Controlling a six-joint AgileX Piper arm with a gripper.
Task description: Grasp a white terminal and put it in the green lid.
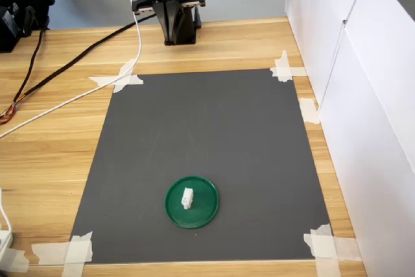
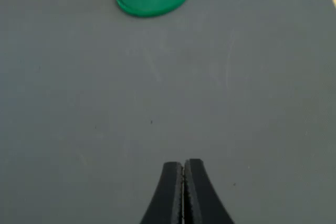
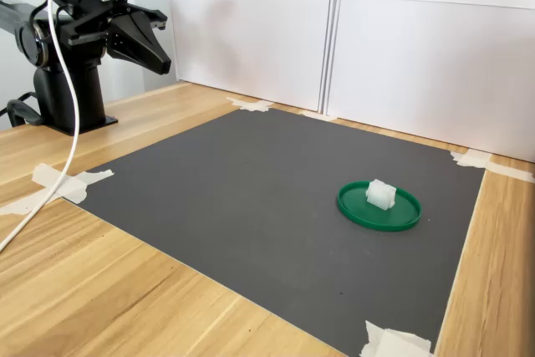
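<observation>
Here the white terminal (image 1: 187,198) sits inside the green lid (image 1: 206,209), upright on the lid's flat floor and slightly off centre, clear of the low rim; the second exterior view shows the same small notched block (image 3: 379,194) standing on the disc (image 3: 397,216). The lid lies on the dark grey mat (image 1: 207,134), toward the mat's near edge in the first exterior view and toward the second exterior view's right. The mat is fixed to the wooden tabletop (image 1: 52,128) with strips of white tape (image 1: 120,79) at its corners. The gripper (image 2: 183,177) is well apart from the lid, raised above the far end of the mat near the arm's black base (image 3: 71,98); in the wrist view its two black fingers (image 2: 169,192) are pressed together with only a thin seam between them, clenched on nothing, and the lid with the terminal shows far ahead of them. A white cable (image 1: 78,95) and a black cable (image 1: 32,69) trail across the tabletop on the first exterior view's left, and white panels (image 3: 401,48) wall in the workspace beyond the mat.
</observation>
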